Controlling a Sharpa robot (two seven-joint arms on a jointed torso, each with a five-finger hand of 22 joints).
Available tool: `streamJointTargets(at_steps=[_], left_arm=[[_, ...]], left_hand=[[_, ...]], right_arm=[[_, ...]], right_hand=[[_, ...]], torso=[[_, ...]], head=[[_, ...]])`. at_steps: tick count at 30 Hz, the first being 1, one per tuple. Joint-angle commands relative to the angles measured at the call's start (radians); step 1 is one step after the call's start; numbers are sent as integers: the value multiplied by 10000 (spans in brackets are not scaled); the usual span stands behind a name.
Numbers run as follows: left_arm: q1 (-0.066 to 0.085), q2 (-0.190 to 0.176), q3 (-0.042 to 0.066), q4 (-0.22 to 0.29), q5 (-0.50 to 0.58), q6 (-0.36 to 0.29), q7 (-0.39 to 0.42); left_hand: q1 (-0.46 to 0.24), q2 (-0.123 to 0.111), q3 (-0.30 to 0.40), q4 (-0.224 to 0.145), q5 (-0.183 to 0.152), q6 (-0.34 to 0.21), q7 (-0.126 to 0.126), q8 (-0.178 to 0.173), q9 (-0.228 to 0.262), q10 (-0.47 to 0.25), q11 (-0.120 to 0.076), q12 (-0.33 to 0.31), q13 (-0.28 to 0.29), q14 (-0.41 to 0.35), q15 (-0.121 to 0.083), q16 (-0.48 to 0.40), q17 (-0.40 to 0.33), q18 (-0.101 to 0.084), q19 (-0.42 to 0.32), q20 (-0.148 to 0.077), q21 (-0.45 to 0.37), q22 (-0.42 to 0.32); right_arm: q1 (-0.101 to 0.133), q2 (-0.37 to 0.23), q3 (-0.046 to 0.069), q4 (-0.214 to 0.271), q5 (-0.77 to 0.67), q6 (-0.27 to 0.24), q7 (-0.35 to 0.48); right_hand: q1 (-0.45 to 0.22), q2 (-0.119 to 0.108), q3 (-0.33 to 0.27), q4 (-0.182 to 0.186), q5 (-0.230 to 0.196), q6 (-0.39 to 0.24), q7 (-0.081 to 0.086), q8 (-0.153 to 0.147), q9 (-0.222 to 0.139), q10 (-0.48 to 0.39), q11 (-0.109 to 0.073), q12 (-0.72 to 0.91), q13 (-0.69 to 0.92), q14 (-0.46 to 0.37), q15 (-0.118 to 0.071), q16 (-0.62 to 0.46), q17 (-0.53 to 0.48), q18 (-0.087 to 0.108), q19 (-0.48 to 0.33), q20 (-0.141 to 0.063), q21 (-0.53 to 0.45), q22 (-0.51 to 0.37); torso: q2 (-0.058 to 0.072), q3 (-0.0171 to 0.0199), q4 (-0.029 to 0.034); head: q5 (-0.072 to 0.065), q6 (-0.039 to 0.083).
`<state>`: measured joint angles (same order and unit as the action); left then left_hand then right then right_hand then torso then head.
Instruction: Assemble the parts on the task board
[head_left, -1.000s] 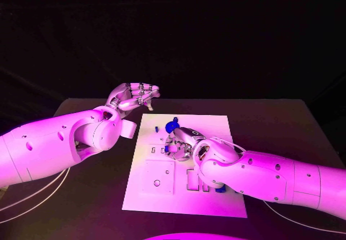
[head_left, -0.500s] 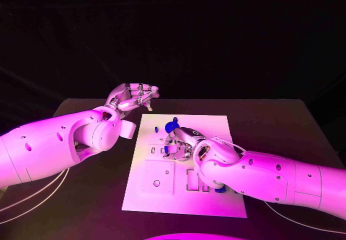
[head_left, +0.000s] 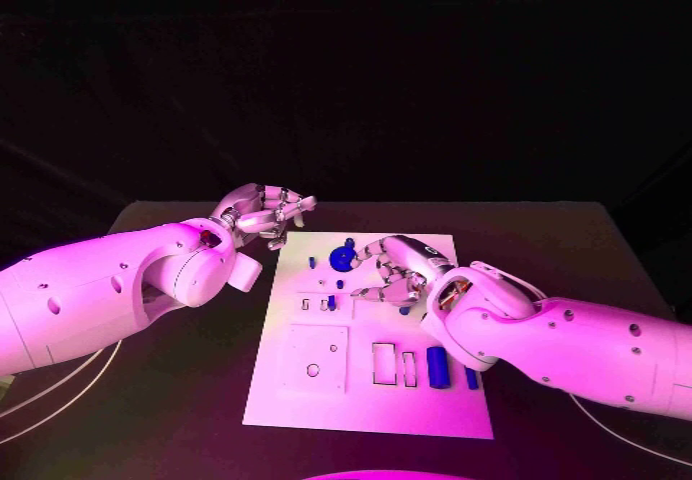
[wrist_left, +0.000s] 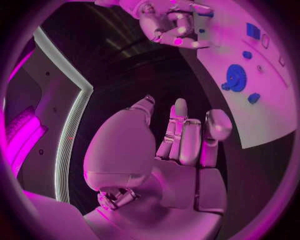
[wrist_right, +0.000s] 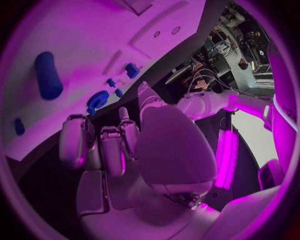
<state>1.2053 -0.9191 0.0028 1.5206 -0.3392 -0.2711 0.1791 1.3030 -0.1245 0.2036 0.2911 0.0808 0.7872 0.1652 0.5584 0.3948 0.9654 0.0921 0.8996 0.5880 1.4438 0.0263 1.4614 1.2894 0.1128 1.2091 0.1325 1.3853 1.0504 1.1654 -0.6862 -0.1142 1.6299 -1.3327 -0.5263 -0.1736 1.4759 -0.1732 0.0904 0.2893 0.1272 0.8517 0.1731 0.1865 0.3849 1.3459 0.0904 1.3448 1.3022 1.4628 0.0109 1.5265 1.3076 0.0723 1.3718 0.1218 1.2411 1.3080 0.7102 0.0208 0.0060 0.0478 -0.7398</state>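
Right hand (head_left: 392, 268) lifted back off task board (head_left: 289, 400), fingers spread, empty, left hand (head_left: 267, 212) curled, empty

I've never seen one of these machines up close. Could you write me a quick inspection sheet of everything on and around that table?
Surface: black table, dark all round the board.
Job's things: white task board lies mid-table; a blue gear stands near its far end, blue bars sit near its right edge.
Clutter: nothing seen.
Hands: left robot hand hovers off the board's far left corner, fingers curled, holding nothing; right robot hand is over the board, fingers spread, holding nothing.
Cables: white cables hang under the left arm.
Surroundings: dark backdrop.
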Motion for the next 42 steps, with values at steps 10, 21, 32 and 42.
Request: streamJointTargets(at_steps=[10,21,32,42], left_arm=[[19,118,6,-40,-5102,3284,-5224],[45,804,1,-235,-6330,3914,-6557],[276,1561,-162,-627,-6601,4399,-6849],[364,1910,-238,-784,-6253,4837,-6907]], left_hand=[[-1222,334,-653,40,-5,413,-528,1314,858,1095,-495,2075,1910,794,-419,624,1655,-331,1068,-392,596,1336],[-1341,393,-799,44,13,382,-562,1446,1006,1026,-527,2024,1816,750,-453,565,1538,-330,1063,-427,582,1320],[-1526,531,-942,47,16,313,-575,1530,1137,997,-541,1997,1775,782,-470,583,1603,-331,1067,-452,571,1317],[-1535,557,-952,42,24,304,-577,1538,1152,1034,-544,2030,1833,833,-472,636,1728,-336,1082,-453,578,1339]], right_arm=[[686,-1916,53,627,4541,549,3038],[1013,-2268,75,-337,6295,239,3455],[1074,-2205,77,-720,6360,204,3304],[1079,-2104,77,-934,6237,227,3163]], right_hand=[[44,89,98,3,703,100,-89,499,112,-499,-95,-505,-474,544,-31,-361,706,272,-470,-74,-1026,-327],[-10,121,148,-23,1139,33,-102,641,134,-528,-115,-539,-540,555,-51,-376,715,282,-458,-98,-1147,-387],[9,108,159,-32,1182,4,-100,648,131,-562,-113,-572,-580,546,-53,-393,683,288,-468,-101,-1184,-408],[9,108,159,-32,1182,4,-100,648,131,-562,-113,-572,-580,546,-53,-393,683,288,-468,-101,-1184,-408]], torso=[[-188,34,-32],[-219,38,-19],[-221,45,-39],[-227,35,-37]], head=[[58,-143],[46,-256],[14,-302],[3,-277]])
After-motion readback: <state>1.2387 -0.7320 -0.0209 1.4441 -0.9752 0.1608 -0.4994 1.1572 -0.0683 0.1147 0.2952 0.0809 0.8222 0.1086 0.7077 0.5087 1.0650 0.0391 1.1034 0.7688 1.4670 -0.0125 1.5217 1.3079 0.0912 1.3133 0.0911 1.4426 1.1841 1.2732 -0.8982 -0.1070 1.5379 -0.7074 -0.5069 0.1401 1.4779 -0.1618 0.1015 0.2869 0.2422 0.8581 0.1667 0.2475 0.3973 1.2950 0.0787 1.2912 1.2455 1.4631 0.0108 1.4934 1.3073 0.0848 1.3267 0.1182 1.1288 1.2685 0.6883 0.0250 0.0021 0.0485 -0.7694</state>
